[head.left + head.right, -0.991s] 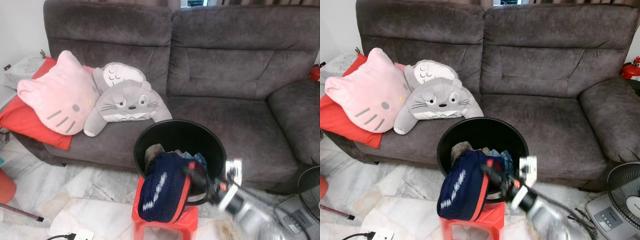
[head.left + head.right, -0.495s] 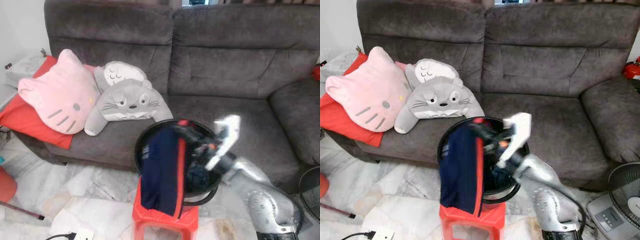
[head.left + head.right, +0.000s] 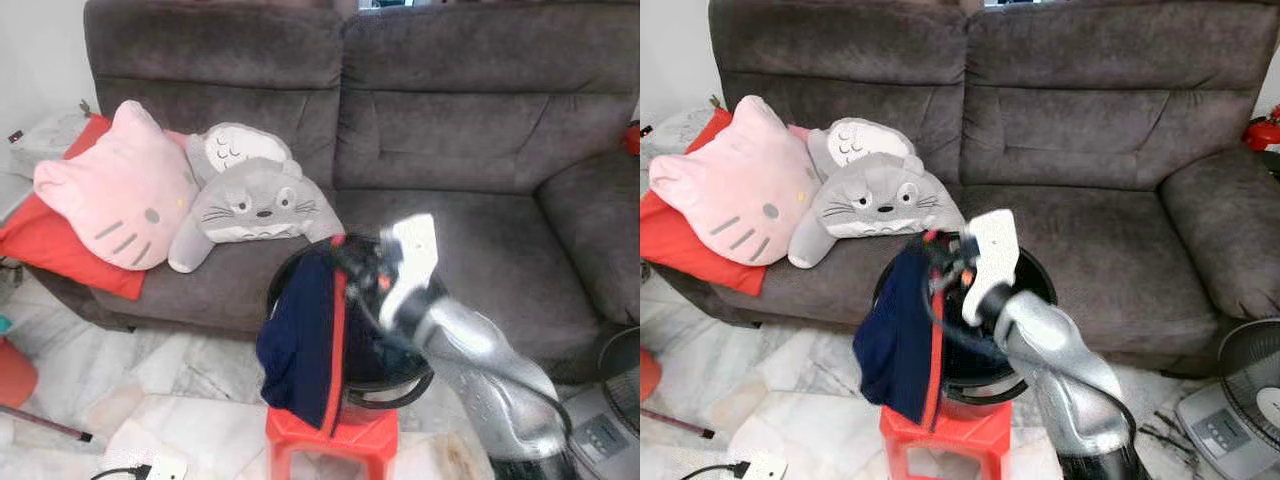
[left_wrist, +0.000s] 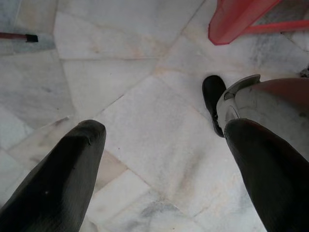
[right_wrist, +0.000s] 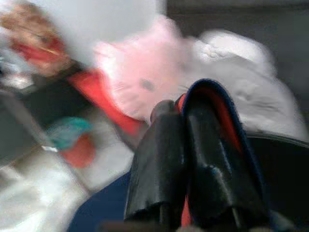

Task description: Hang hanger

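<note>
Head views: at lower centre the right gripper [image 3: 352, 258] is holding up a navy-and-red garment [image 3: 300, 340], its jaws pinching the top edge, the cloth hanging over the near rim of the black bin [image 3: 400, 385] standing on a red stool [image 3: 335, 440], before a grey sofa [image 3: 450, 110] bearing a pink cat cushion [image 3: 115, 190] at upper left. Left wrist view: the left gripper [image 4: 164, 159] is hanging over marble floor [image 4: 135, 87], jaws spread wide. Right wrist view: blurred black fingers [image 5: 159, 169] are closing on the garment's red-lined fold at centre.
</note>
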{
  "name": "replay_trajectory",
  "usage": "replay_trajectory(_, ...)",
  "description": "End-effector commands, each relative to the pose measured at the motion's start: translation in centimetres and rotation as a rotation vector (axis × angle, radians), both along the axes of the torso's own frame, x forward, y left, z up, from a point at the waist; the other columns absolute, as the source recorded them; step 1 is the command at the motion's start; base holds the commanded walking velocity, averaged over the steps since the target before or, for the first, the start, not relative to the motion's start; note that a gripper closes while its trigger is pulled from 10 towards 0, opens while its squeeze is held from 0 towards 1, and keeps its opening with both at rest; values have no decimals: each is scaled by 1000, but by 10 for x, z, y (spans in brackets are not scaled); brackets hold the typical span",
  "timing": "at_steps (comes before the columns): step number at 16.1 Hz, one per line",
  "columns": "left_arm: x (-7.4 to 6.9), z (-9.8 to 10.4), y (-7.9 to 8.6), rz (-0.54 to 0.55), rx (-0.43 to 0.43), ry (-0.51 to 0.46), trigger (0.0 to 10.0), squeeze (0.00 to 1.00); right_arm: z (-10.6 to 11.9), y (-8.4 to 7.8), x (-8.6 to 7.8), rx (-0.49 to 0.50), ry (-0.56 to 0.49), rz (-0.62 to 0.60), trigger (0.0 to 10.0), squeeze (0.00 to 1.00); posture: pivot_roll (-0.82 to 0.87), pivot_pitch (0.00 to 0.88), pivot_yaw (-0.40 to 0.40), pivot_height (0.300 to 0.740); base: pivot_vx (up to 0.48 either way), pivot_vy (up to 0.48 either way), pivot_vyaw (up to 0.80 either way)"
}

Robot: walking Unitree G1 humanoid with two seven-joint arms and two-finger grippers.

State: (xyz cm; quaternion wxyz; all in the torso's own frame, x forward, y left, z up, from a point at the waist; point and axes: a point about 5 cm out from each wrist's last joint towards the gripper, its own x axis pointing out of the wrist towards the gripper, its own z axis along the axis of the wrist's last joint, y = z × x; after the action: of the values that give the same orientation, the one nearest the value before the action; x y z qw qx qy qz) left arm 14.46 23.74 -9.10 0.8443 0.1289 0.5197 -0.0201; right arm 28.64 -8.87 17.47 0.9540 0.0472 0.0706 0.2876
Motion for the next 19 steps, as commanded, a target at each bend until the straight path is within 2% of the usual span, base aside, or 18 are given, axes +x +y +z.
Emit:
replay_trajectory(1,-2,0,3,-3,17,16,10000,0,-14,-14,9,-130,62,-164,0,0,-59,0,58,732,0,0,0)
replay_trajectory(2,-2,0,3,-3,16,16,10000,0,-17,-20,12,-197,58,-235,0,0,-56,0,57,732,0,0,0)
replay_trajectory(3,-2,0,3,-1,15,15,10000,0,-18,-22,16,-156,79,-315,0,0,-51,0,56,732,0,0,0)
replay_trajectory(6,-3,0,3,2,15,14,10000,0,-20,-23,18,-173,89,-364,0,0,-46,0,52,732,0,0,0)
replay_trajectory(7,-3,0,3,2,16,15,10000,0,-20,-24,19,-179,90,-388,1765,0,-46,0,52,732,0,0,0)
replay_trajectory(8,-4,-1,4,-1,18,16,10000,0,-21,-28,20,-153,92,-431,10000,0,-45,0,52,732,0,0,0)
replay_trajectory(9,-4,-1,4,-2,19,18,10000,0,-21,-27,20,-92,104,-430,10000,0,-44,0,50,732,0,0,0)
replay_trajectory(12,-6,-1,4,1,19,20,10000,0,-14,-14,18,248,170,-348,10000,0,-37,0,45,732,0,0,0)
replay_trajectory(14,-7,-2,4,2,20,22,10000,0,-10,-5,16,411,209,-295,10000,0,-30,0,41,732,0,0,0)
replay_trajectory(17,-8,-2,5,4,22,24,10000,0,-10,2,15,539,276,-242,10000,0,-25,0,42,732,0,0,0)
replay_trajectory(19,-9,-2,5,2,23,26,10000,0,-11,7,11,546,307,-194,10000,0,-28,0,43,732,0,0,0)
